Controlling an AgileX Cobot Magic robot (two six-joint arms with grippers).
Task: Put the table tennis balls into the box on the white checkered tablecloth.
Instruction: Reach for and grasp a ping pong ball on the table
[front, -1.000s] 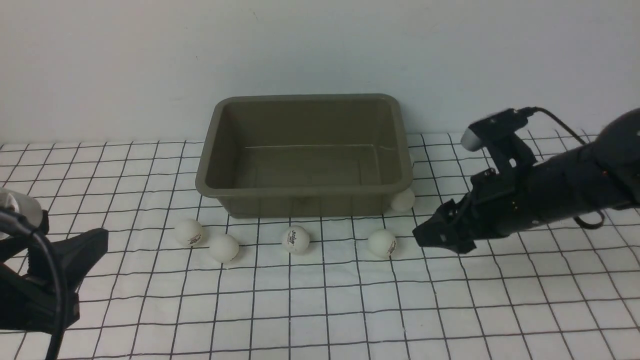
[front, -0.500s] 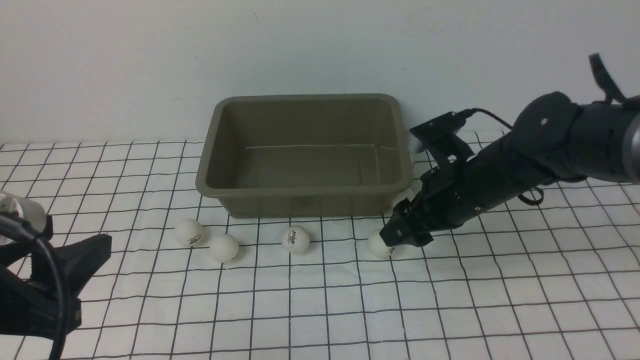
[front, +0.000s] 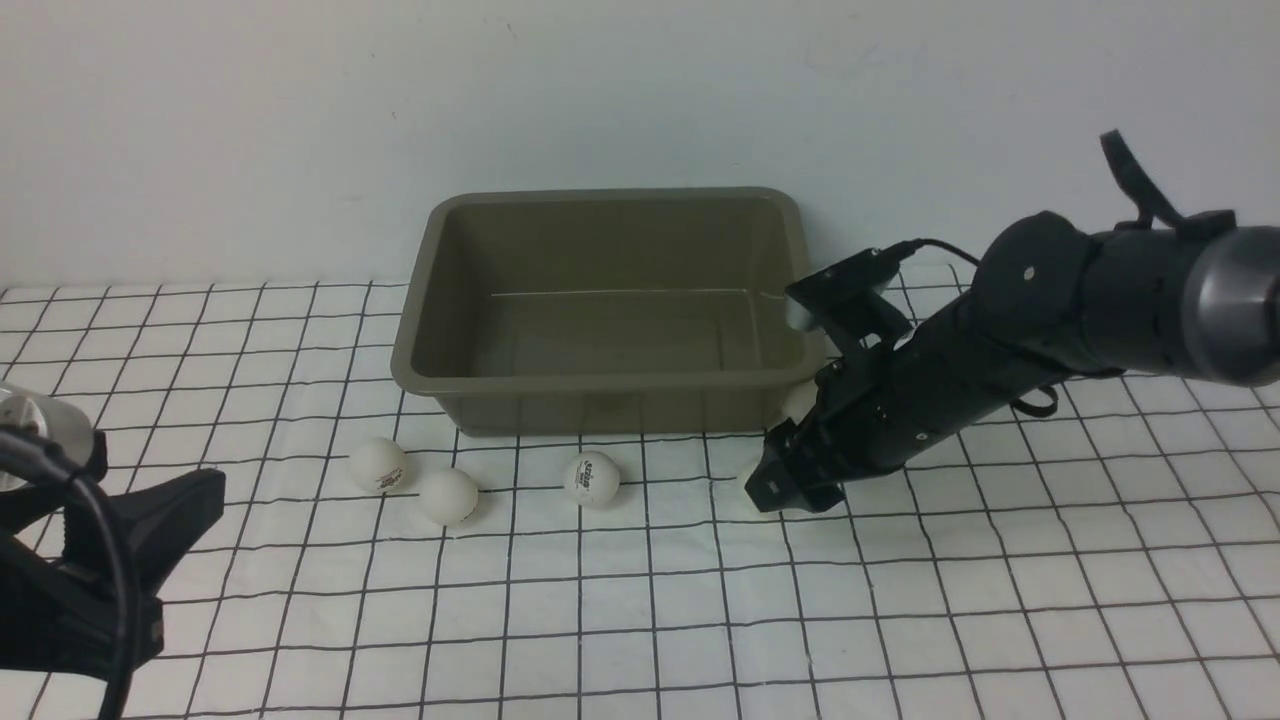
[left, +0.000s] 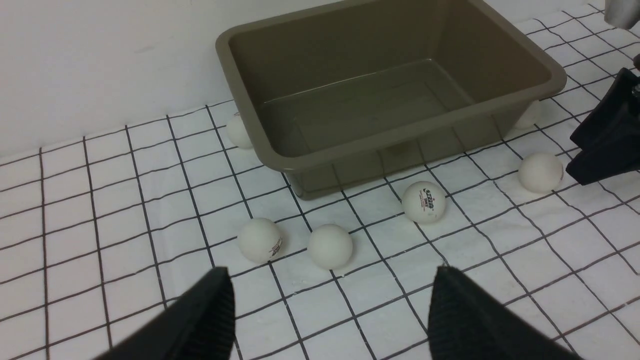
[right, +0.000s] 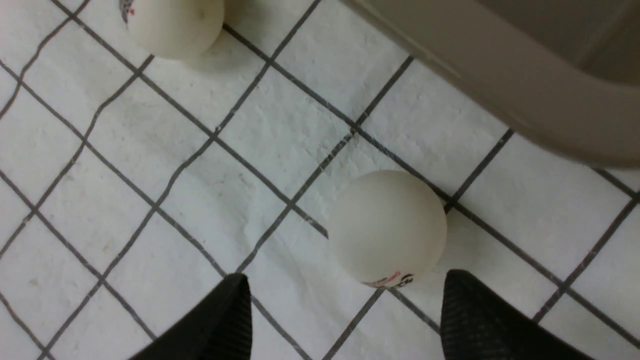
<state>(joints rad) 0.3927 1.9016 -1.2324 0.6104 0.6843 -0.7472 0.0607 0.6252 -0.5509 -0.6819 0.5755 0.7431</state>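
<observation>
The olive-grey box (front: 600, 383) stands empty at the back of the white checkered tablecloth (front: 900, 600). Three table tennis balls (front: 378, 464) (front: 447, 496) (front: 591, 478) lie in front of it. My right gripper (front: 780, 490) is low at the box's front right corner, open, and covers a fourth ball in the front view. In the right wrist view that ball (right: 387, 227) lies on the cloth just ahead of the open right gripper (right: 345, 290), untouched. My left gripper (left: 330, 285) is open and empty at the near left, short of two balls (left: 259, 240) (left: 329, 246).
One more ball (left: 238, 131) rests against the box's far left side and another (left: 530, 115) against its right front corner. A plain wall rises right behind the box. Grid cloth stretches toward the front edge.
My right arm has swung left and lowered toward the rightmost front ball, which it now hides in the front view. The left arm has barely moved.
</observation>
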